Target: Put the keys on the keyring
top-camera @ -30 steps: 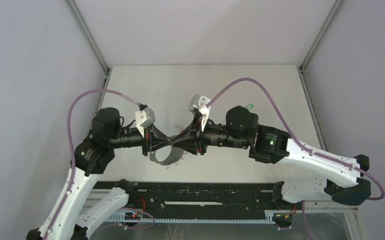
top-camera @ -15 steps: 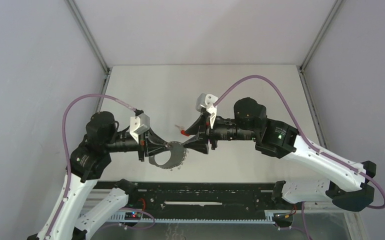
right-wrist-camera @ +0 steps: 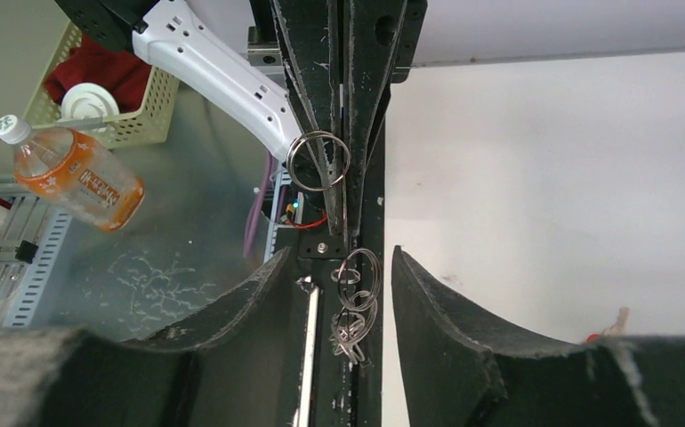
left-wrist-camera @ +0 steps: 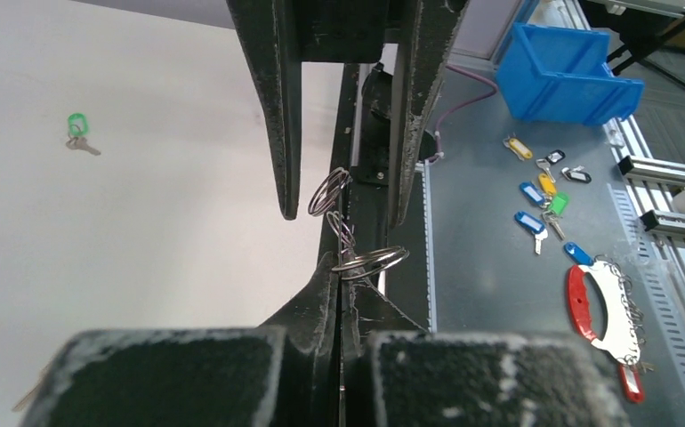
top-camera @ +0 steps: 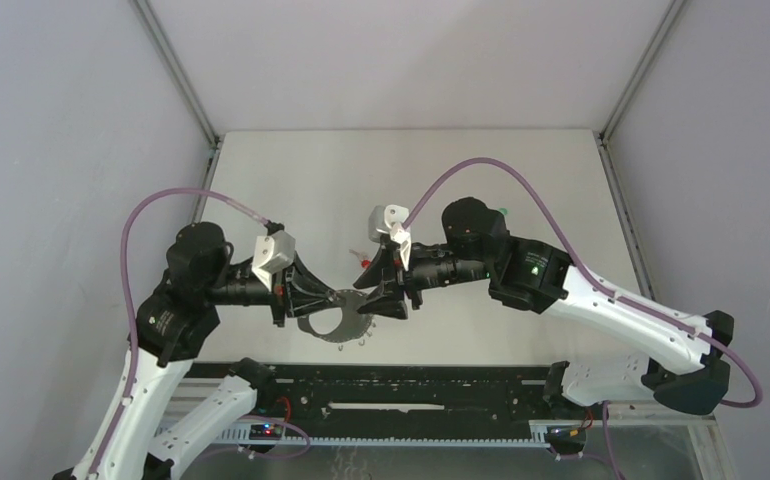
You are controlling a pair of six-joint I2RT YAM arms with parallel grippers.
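1. Left gripper (left-wrist-camera: 341, 267): jaws together, clamped on the flat grey plate with metal rings along its edge, the keyring (left-wrist-camera: 370, 261), above the white table (left-wrist-camera: 143, 222).
2. Right gripper (right-wrist-camera: 341, 258): jaws apart, straddling the hanging rings.
3. Small green-headed key (left-wrist-camera: 76, 124) lies on the table, well apart.
4. Small red-headed key (top-camera: 363, 261) lies near the right gripper.

green key (top-camera: 502, 211): mostly hidden behind right arm (top-camera: 521, 270) in top view | red key (top-camera: 364, 262): tiny, blade unreadable; right wrist view gives only a red sliver behind right gripper (right-wrist-camera: 341, 253) | keyring (left-wrist-camera: 370, 261): plate plain overhead, rings' lower tangle unclear
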